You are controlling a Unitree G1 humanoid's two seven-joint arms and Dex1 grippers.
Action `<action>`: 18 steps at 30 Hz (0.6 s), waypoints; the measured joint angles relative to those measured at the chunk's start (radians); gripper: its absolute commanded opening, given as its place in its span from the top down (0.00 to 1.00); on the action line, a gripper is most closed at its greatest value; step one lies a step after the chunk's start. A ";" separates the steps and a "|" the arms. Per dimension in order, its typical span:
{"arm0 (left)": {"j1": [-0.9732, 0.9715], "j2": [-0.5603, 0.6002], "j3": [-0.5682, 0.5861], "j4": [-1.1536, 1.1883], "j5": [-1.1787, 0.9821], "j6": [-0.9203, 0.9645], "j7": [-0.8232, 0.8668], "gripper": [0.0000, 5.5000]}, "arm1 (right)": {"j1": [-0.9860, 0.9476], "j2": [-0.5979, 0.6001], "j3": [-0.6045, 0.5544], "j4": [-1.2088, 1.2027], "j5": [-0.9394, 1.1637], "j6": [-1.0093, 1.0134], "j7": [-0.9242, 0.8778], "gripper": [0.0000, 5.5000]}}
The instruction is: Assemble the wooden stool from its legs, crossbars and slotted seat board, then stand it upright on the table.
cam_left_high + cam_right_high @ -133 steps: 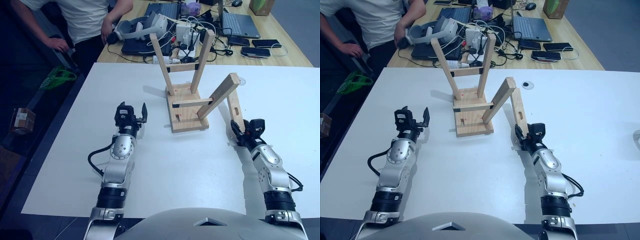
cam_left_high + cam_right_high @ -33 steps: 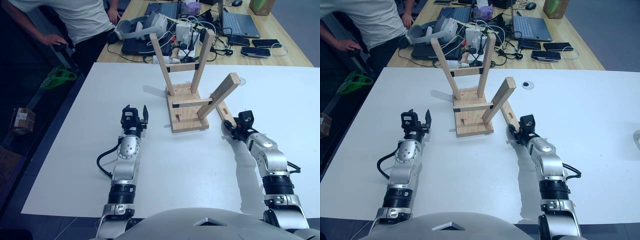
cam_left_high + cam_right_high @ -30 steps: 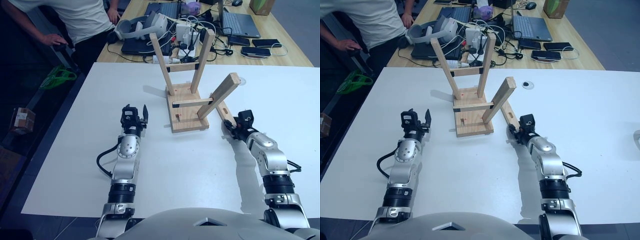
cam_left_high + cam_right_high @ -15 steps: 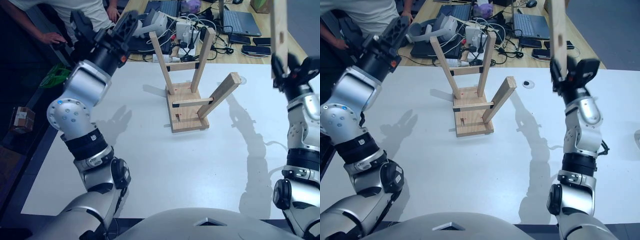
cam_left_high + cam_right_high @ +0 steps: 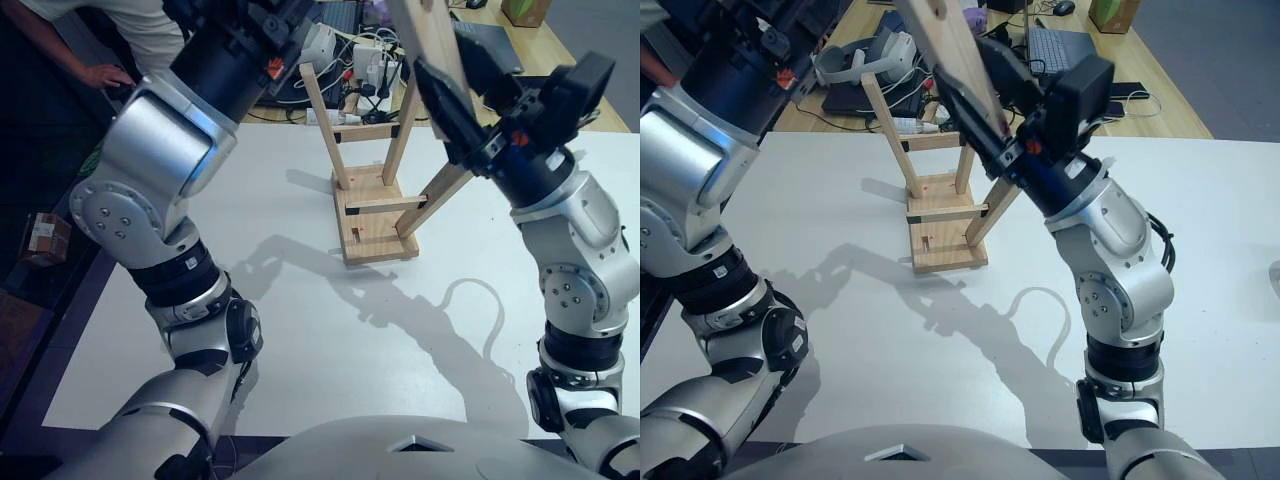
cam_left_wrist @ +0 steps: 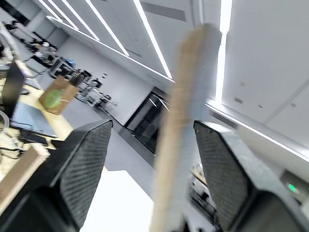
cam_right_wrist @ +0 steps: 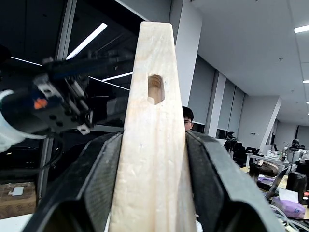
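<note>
A white counter [image 5: 300,340] occupies the centre and lower part of the frame. Behind it, along the upper edge, a wooden counter [image 5: 1168,118] carries a white headset [image 5: 875,55], a laptop [image 5: 1065,42], tangled cables [image 5: 372,68] and dark phones [image 5: 1130,95]. A cardboard box [image 5: 42,240] sits on the floor at middle left.

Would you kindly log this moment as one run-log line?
right pincer: shut on loose leg, held high | left pincer: open, near loose leg | seat board: flat on table, three legs up

The left arm [image 5: 150,160] and right arm [image 5: 1110,235] are rounded silver shells with black joint rings. Their black fingers [image 6: 89,164] have dimpled pads.
</note>
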 measured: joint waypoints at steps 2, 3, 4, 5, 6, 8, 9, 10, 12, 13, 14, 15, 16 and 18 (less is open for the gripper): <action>0.021 0.021 -0.025 -0.020 -0.037 -0.006 -0.006 0.44 | 0.007 -0.002 0.009 -0.005 -0.007 -0.002 0.014 0.63; 0.032 0.028 -0.036 -0.026 -0.049 -0.008 -0.007 0.44 | 0.018 -0.002 0.016 -0.009 -0.012 -0.003 0.021 0.63; 0.042 0.031 -0.045 -0.027 -0.056 -0.015 -0.006 0.44 | 0.029 -0.003 0.023 -0.011 -0.014 -0.003 0.030 0.63; 0.050 0.039 -0.057 -0.026 -0.057 -0.023 -0.004 0.44 | 0.037 -0.006 0.029 -0.012 -0.019 -0.004 0.040 0.63; 0.052 0.042 -0.061 -0.025 -0.058 -0.029 -0.004 0.44 | 0.039 -0.008 0.030 -0.012 -0.021 -0.005 0.044 0.63; 0.054 0.064 -0.073 -0.015 -0.060 -0.050 0.006 0.44 | 0.056 -0.012 0.033 -0.018 -0.028 -0.018 0.067 0.63; 0.056 0.066 -0.075 -0.012 -0.061 -0.055 0.007 0.45 | 0.066 -0.012 0.033 -0.020 -0.030 -0.025 0.075 0.63; 0.057 0.069 -0.083 -0.009 -0.062 -0.065 0.009 0.45 | 0.078 -0.014 0.035 -0.020 -0.032 -0.031 0.084 0.63; 0.064 0.074 -0.098 -0.003 -0.061 -0.075 0.016 0.45 | 0.097 -0.018 0.038 -0.020 -0.045 -0.045 0.102 0.63; 0.073 0.081 -0.106 -0.002 -0.062 -0.079 0.017 0.45 | 0.112 -0.019 0.039 -0.018 -0.058 -0.059 0.109 0.63; 0.084 0.087 -0.113 -0.003 -0.065 -0.082 0.017 0.45 | 0.120 -0.020 0.040 -0.015 -0.070 -0.073 0.114 0.63; 0.091 0.088 -0.116 -0.003 -0.069 -0.083 0.017 0.45 | 0.125 -0.020 0.041 -0.013 -0.074 -0.081 0.120 0.63; 0.104 0.091 -0.123 -0.006 -0.082 -0.087 0.017 0.45 | 0.139 -0.020 0.045 -0.010 -0.092 -0.105 0.128 0.63; 0.129 0.091 -0.145 -0.012 -0.101 -0.091 0.025 0.45 | 0.172 -0.021 0.057 0.004 -0.129 -0.143 0.143 0.63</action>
